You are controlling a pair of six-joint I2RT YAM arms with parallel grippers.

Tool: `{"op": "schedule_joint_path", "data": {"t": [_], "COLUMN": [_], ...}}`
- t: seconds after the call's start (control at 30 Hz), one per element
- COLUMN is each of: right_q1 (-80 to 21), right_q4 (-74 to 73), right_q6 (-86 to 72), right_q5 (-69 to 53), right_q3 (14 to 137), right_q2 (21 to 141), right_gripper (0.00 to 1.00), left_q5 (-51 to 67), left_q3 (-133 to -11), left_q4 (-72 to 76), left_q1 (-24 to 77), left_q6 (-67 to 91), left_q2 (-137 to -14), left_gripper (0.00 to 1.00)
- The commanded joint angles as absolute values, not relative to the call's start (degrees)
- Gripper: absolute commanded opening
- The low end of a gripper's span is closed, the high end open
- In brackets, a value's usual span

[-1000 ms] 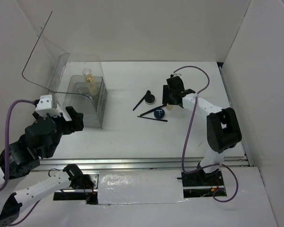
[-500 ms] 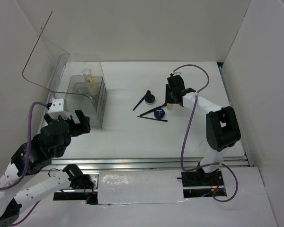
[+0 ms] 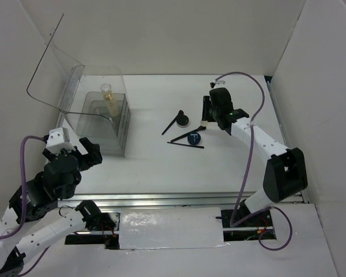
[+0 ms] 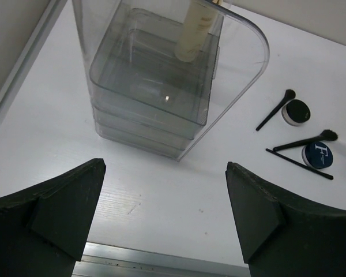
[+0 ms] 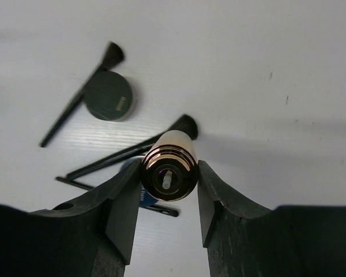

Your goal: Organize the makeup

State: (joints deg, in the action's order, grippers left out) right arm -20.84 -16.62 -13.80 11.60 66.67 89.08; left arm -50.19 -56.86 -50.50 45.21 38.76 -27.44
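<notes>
**Right jaws close on the gold-capped bottle; left arm pulls back**

A second ago the right gripper was wider. Now its two fingers press against either side of the gold-capped bottle, whose cap faces the wrist camera. The pictures do not show whether the bottle has left the table. In the overhead view the right arm's elbow has swung out toward the right wall, while the gripper stays at the right of the loose makeup.

The left gripper is spread fully with nothing between its fingers, as it was before. It has drawn back from the near corner of the clear box toward the table's front edge.

Nothing else has moved:
- The tall pale-yellow bottle stands inside the box.
- The black compact lies mid-table with one brush just beside it on its left.
- The dark blue compact is nearer the front. A second brush and a thin black stick-like brush lie close by it.
</notes>
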Motion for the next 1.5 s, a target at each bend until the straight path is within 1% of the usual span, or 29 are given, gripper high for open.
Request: {"op": "schedule_joint_path", "data": {"t": [0.0, 0.07, 0.13, 0.2, 0.23, 0.33, 0.4, 0.5, 0.6, 0.67, 0.73, 0.87, 1.07, 1.37, 1.47], "right_q1": [-24.2, -27.8, -31.4, -33.8, -37.0, -41.6, -42.9, -45.6, -47.9, -49.7, -50.5, -51.2, -52.8, -54.1, -54.2], "right_q4": [-15.3, -17.0, -16.3, -14.9, -13.9, -11.8, -10.3, -6.3, -7.9, -8.2, -8.6, -7.8, -14.0, -20.6, -21.0], "right_q6": [-12.9, -12.9, -13.6, -14.5, -14.7, -14.8, -15.9, -16.1, -15.6, -14.6, -14.2, -15.2, -13.2, -9.9, -9.1], "right_q5": [11.8, 11.3, 4.5, 1.5, 0.9, -2.8, -5.6, -5.9, -5.8, -4.9, -3.0, -3.9, -4.0, -0.4, -0.3], "right_q3": [73.0, 76.6, 79.4, 81.3, 83.8, 89.2, 91.6, 95.1, 103.1, 105.8, 109.3, 112.6, 124.3, 133.5, 133.5], "right_q2": [82.8, 82.4, 82.5, 83.2, 83.9, 87.5, 90.8, 95.0, 100.9, 104.7, 107.8, 111.4, 118.9, 127.3, 128.0], "right_gripper": [0.0, 0.0, 0.0, 0.0, 0.0, 0.0, 0.0, 0.0, 0.0, 0.0, 0.0, 0.0, 0.0, 0.0, 0.0], "left_q5": [-54.8, -56.2, -57.0, -57.4, -57.0, -56.0, -55.9, -55.6, -55.1, -54.8, -54.7, -54.3, -53.4, -52.8, -52.7], "left_q3": [-57.0, -57.0, -56.9, -56.6, -56.5, -55.6, -55.6, -55.4, -55.0, -54.9, -54.8, -54.7, -54.3, -54.0, -54.0], "left_q4": [-52.1, -53.8, -54.4, -54.8, -54.6, -53.0, -53.1, -52.6, -51.9, -51.8, -51.5, -51.1, -50.1, -49.5, -49.5], "left_q1": [45.4, 45.2, 44.4, 43.1, 42.6, 41.1, 40.8, 40.7, 40.6, 40.5, 40.5, 40.3, 40.3, 39.9, 39.9], "left_q6": [42.3, 44.2, 45.2, 45.8, 45.4, 44.0, 44.0, 43.6, 43.1, 42.6, 42.5, 41.9, 41.0, 40.4, 40.4], "left_q2": [-26.6, -26.5, -26.3, -25.8, -25.8, -25.5, -25.6, -25.6, -25.7, -25.8, -25.7, -25.3, -25.0, -23.8, -23.7], "left_gripper": [0.99, 0.99, 0.99, 0.99, 0.99, 0.99, 0.99, 0.99, 0.99, 0.99, 0.99, 0.99, 0.99, 0.99, 0.99]}}
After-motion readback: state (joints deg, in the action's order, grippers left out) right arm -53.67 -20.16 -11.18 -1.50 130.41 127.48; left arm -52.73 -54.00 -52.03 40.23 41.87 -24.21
